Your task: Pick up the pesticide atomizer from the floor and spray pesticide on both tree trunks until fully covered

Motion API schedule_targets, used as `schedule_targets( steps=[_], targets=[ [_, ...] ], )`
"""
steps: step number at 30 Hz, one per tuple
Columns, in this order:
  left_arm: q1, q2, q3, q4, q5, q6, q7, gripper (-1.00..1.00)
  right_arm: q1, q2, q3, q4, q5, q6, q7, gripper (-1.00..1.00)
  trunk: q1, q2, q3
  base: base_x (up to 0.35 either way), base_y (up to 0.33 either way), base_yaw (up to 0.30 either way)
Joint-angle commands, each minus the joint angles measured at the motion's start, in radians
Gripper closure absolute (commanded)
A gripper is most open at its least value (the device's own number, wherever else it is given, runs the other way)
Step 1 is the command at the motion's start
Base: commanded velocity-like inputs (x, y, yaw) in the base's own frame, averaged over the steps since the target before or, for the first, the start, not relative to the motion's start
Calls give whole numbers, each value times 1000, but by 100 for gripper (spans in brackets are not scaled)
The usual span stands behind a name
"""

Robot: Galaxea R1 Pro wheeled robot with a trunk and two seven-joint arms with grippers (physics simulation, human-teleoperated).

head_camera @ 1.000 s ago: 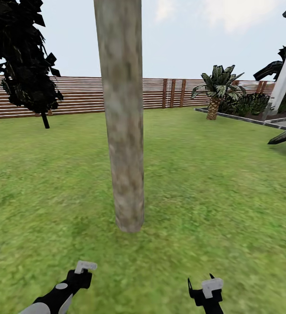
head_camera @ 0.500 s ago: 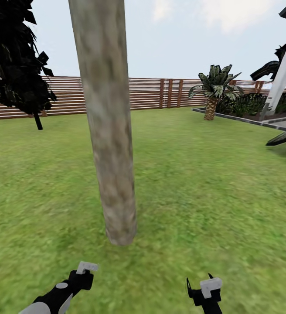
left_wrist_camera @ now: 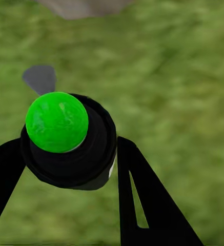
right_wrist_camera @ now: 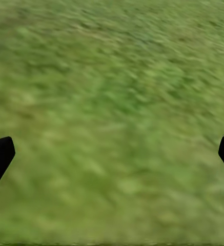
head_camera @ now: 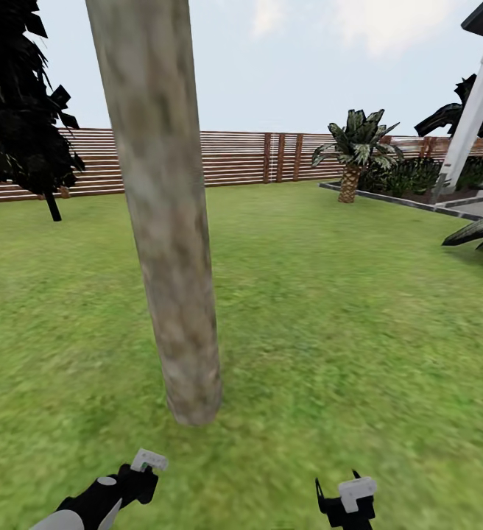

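Setting: lying wide and green, the lawn (head_camera: 359, 309), closed off at the back by a brown slatted fence (head_camera: 234, 158) under pale sky
Trunk: standing thick and mottled just ahead of both arms, the tree trunk (head_camera: 164, 221), leaning a little, narrowing toward the foot; no specks of spray showing on the bark
Left gripper (left_wrist_camera: 65, 159): clamping its black fingers (left_wrist_camera: 142, 205) around the atomizer (left_wrist_camera: 65, 141), a black round body with a green ball on top; grey nozzle tip jutting toward the pale foot of the trunk, likely held so for aiming at the bark
Left gripper, head view: hanging low near the lower edge (head_camera: 142, 471), close to the trunk's base, probably carried down for travelling
Right gripper (head_camera: 344, 500): hanging over bare grass with fingers spread wide, holding nothing; seemingly kept aside as spare
Surroundings: standing well apart to the left, a near-black cone tree (head_camera: 17, 110); to the right, a small palm (head_camera: 355, 151), low bushes (head_camera: 407, 177) and a white post (head_camera: 473, 110)
Obstructions: nothing lying between atomizer and trunk; second tree not identifiable from these views
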Motion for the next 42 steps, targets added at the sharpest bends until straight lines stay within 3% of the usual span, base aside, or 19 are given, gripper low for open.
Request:
schedule_targets(
  steps=[1, 11, 17, 21, 27, 33, 37, 38, 40, 42],
  targets=[
    [0, -1, 9, 0, -10, -3, -4, 100, -1, 0, -5, 1, 10, -2, -6, -100, 0, 0, -1, -207, 0, 0],
    [-7, -3, 13, -2, -10, -5, -5, 100, -1, 1, -5, 0, 9, -2, -6, -100, 0, 0, -1, -321, 0, -7],
    [-12, 4, 13, -2, -11, -8, -5, 100, -1, 1, -5, 0, 9, -2, -7, -100, 0, 0, -1, -275, 0, -210],
    [-17, -8, -2, -9, -34, -10, -10, 100, -1, 1, -6, 1, 10, -2, -7, -100, 0, 0, -1, -14, 0, -88],
    [-48, -35, -20, -91, -52, -3, -122, 100, -1, 0, -6, 1, 12, -2, -7, -100, 0, 0, -1, -1, 0, -7],
    [-55, -20, -39, -187, -54, 27, -159, 100, -1, -1, -6, 1, 12, -2, -6, -100, 0, 0, -1, 0, 0, 0],
    [-56, -50, -114, -192, -63, 39, -193, 100, -1, 0, -5, 1, 12, -2, -6, -100, 0, 0, -1, 0, 0, 0],
    [-57, -96, -144, -196, -67, 54, -200, 100, -1, 0, -5, 1, 12, -2, -6, -100, 0, 0, -1, 0, 0, 0],
    [-58, -125, -155, -225, -65, 95, -203, 100, -1, 0, -5, 1, 12, -2, -6, -100, 0, 0, -1, 0, 0, 0],
    [-59, -124, -159, -265, -63, 125, -212, 100, -1, 0, -7, 1, 12, -2, -6, -100, 0, 0, -1, 0, 0, 0]
  ],
)
